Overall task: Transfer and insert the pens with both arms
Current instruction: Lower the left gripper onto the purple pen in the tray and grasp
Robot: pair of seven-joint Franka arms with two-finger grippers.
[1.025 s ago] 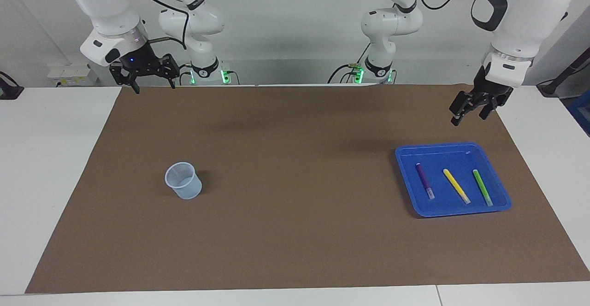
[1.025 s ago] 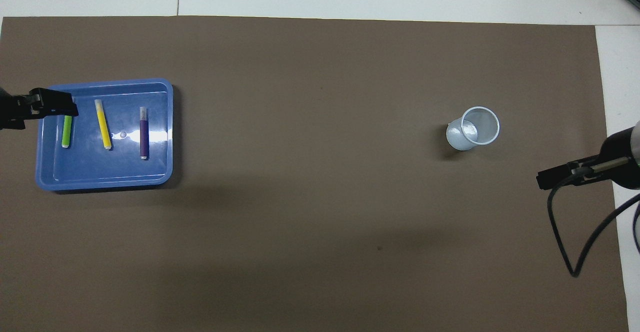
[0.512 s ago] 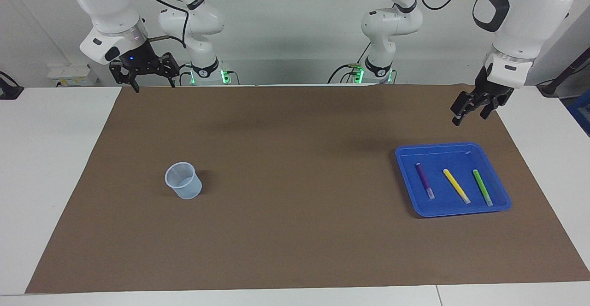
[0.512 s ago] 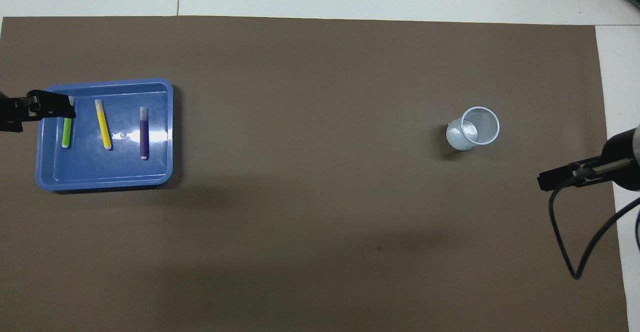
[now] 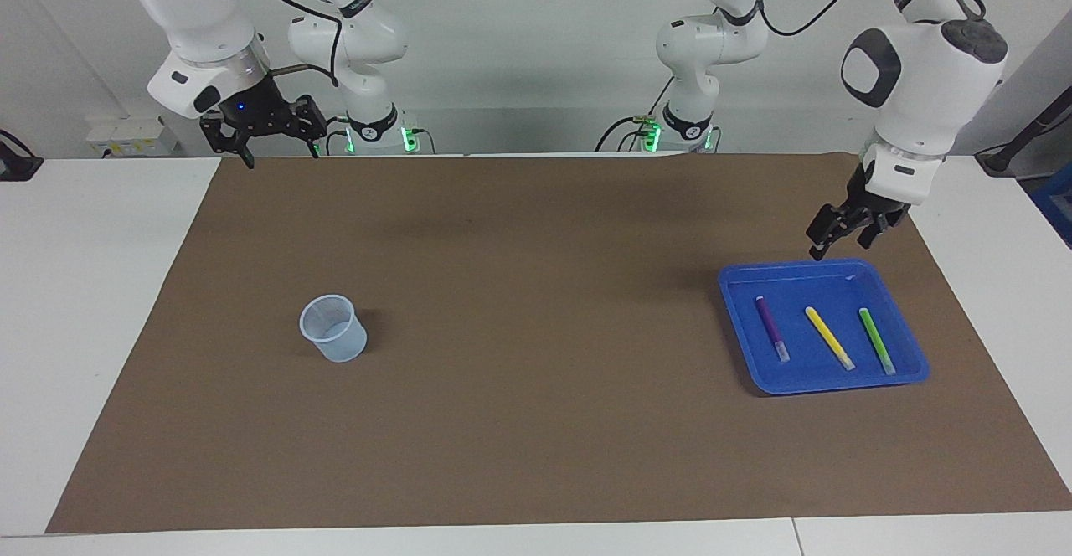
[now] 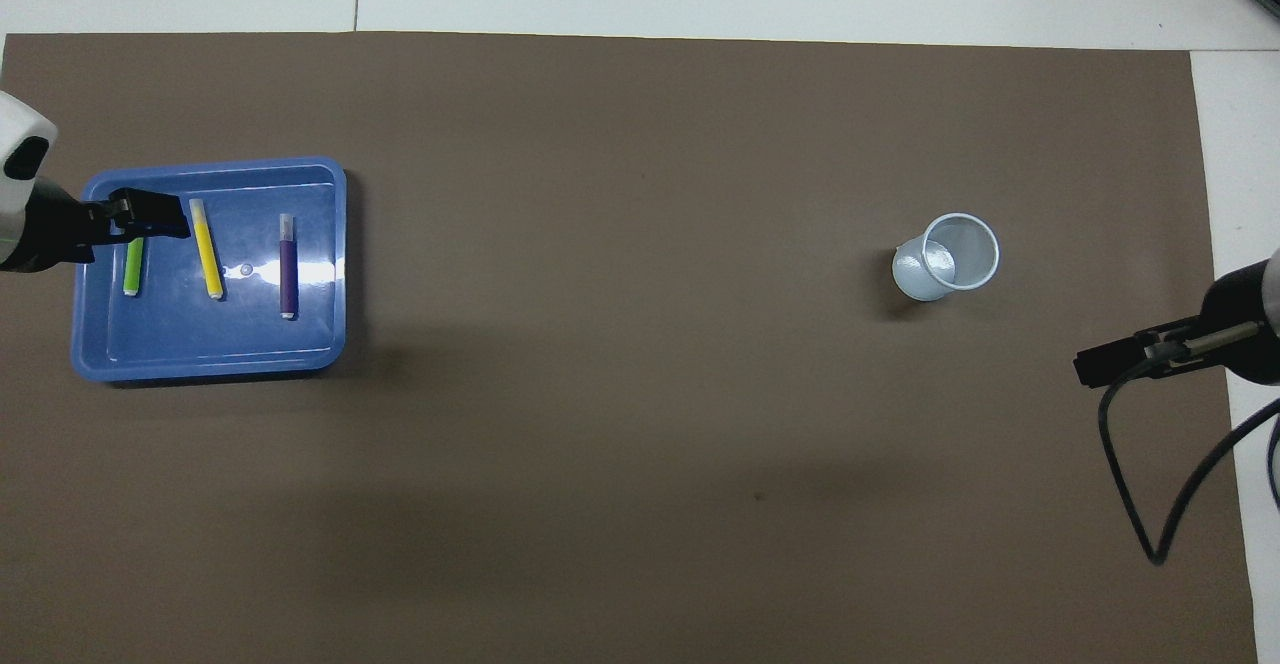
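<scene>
My left gripper (image 5: 842,242) hangs at the right of the facing view, jaws wide and holding nothing, high over the blue tray (image 5: 737,321). In that tray lie the purple pen (image 5: 772,329), yellow pen (image 5: 829,337) and green pen (image 5: 876,340), side by side and apart. My right gripper (image 5: 276,146) waits at upper left, jaws wide. The clear cup (image 5: 333,328) stands left of centre on the brown mat (image 5: 536,422).

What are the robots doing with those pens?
Nothing is picked up yet. The purple pen, yellow pen and green pen lie in the blue tray. The left end effector hangs open high over the tray. The right end effector waits, open. The plastic cup stands empty.
</scene>
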